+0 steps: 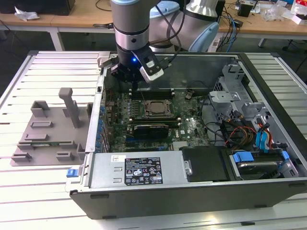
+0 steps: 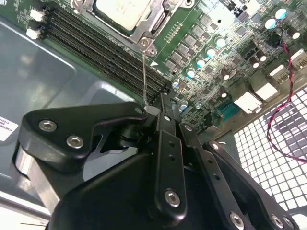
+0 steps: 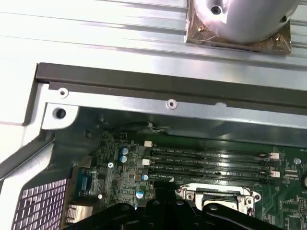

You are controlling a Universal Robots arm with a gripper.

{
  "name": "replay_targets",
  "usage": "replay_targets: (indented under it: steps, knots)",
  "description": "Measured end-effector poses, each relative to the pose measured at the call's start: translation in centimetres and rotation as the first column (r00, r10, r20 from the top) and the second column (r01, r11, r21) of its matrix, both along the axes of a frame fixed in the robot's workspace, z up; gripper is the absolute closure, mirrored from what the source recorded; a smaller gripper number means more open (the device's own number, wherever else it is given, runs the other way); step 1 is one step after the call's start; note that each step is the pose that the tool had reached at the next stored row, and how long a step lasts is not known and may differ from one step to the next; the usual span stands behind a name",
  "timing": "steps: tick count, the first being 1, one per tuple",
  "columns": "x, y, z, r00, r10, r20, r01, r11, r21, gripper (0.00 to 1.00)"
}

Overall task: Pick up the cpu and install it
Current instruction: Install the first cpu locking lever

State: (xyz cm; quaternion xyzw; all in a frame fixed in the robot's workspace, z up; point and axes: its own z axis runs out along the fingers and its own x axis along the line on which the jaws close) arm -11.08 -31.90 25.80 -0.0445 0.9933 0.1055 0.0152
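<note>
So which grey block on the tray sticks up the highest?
The slim post on the tray. It rises well above the squat block to the exterior view's left of it, and above the low pieces lying flat along the tray.

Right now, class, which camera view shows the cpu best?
The exterior view: the whole cpu sits in its socket frame, unobstructed. The second wrist view shows its shiny top closer but cut off at the picture's edge. In the first wrist view it is partly hidden behind the gripper.
</note>
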Motion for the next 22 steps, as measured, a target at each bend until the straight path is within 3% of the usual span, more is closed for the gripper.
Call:
replay_targets:
  steps: [4, 13, 17, 22]
  knots:
    - [0.28, -0.01, 0.00, 1.0000, 0.000, -0.0001, 0.000, 1.0000, 0.0008, 0.89]
    - [2.43, -0.01, 0.00, 1.0000, 0.000, -0.0013, 0.000, 1.0000, 0.0007, 0.89]
    - [3.91, -0.02, -0.02, 1.0000, 0.000, -0.0016, 0.000, 1.0000, 0.0007, 0.89]
    - [4.89, -0.04, -0.02, 1.0000, 0.000, -0.0020, 0.000, 1.0000, 0.0007, 0.89]
